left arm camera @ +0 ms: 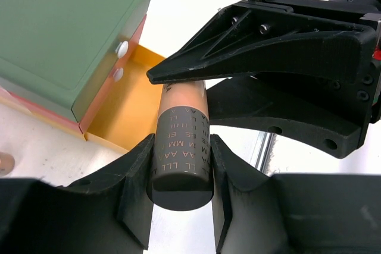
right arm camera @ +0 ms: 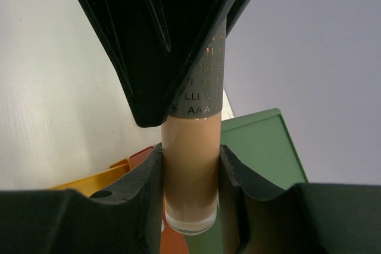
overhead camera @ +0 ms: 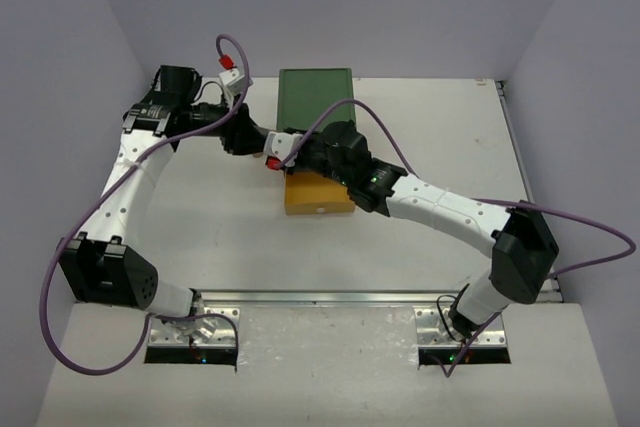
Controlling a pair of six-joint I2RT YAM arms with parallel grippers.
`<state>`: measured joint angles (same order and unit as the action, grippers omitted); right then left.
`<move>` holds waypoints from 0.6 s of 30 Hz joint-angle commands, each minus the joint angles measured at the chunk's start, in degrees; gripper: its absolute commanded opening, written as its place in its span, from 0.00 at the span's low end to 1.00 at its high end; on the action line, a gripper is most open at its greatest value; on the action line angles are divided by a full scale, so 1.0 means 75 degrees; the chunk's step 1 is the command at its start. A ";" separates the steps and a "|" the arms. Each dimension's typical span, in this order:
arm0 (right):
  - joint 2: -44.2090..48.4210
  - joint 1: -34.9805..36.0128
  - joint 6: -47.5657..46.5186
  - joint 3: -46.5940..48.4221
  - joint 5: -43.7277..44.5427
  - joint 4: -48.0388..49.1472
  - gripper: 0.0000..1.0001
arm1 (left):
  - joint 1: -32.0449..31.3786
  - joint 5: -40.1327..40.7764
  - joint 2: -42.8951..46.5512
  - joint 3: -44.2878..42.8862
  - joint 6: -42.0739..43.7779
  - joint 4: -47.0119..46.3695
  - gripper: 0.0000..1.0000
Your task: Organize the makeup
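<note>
A peach tube with a grey lettered cap (left arm camera: 181, 147) is held by both grippers at once, above the table beside the drawer box. My left gripper (left arm camera: 181, 173) is shut on the grey cap end. My right gripper (right arm camera: 191, 176) is shut on the peach body (right arm camera: 191, 159). Its black fingers (left arm camera: 268, 46) reach in from the right in the left wrist view. In the top view the two grippers meet, left (overhead camera: 258, 142) and right (overhead camera: 292, 150), and the tube is hidden between them. No other makeup shows clearly.
The three-drawer box has a green top (overhead camera: 316, 97) and stands at the back centre. Its yellow drawer (overhead camera: 318, 197) is pulled open toward the arms, under the right wrist. A peach-coloured thing (left arm camera: 3, 165) lies at the left edge of the left wrist view.
</note>
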<state>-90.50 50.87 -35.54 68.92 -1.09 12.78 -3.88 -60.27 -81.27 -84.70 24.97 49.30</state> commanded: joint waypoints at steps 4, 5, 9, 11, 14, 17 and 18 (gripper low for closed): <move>0.0654 -0.0113 0.0109 -0.0597 0.0041 0.0686 0.00 | -0.0408 -0.0877 0.0393 0.0438 -0.0014 -0.0221 0.25; 0.0747 -0.0135 0.0109 -0.0705 0.0040 0.0686 0.00 | -0.0408 -0.0881 0.0394 0.0452 -0.0002 -0.0222 0.69; 0.1194 -0.0190 -0.0073 -0.1226 -0.0116 -0.0009 0.00 | -0.0387 -0.0551 0.0339 0.0221 -0.0013 -0.0152 1.00; 0.1376 -0.0246 -0.0266 -0.1389 -0.0409 -0.0808 0.00 | -0.0303 -0.0335 0.0310 0.0034 -0.0034 -0.0150 1.00; 0.1517 -0.0315 -0.0746 -0.1891 -0.0548 -0.1684 0.00 | 0.0144 -0.0155 0.0262 -0.0109 -0.0422 -0.0535 1.00; 0.1239 -0.0354 -0.1081 -0.2312 -0.0325 -0.1922 0.00 | 0.0889 -0.0068 0.0170 0.0002 -0.1330 -0.1504 1.00; 0.1083 -0.0391 -0.1127 -0.2312 -0.0241 -0.1878 0.00 | 0.1018 0.0131 0.0155 0.0038 -0.1586 -0.1761 1.00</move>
<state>-80.39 48.52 -39.80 53.21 -3.40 1.82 -1.37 -61.29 -80.88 -83.00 20.59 45.76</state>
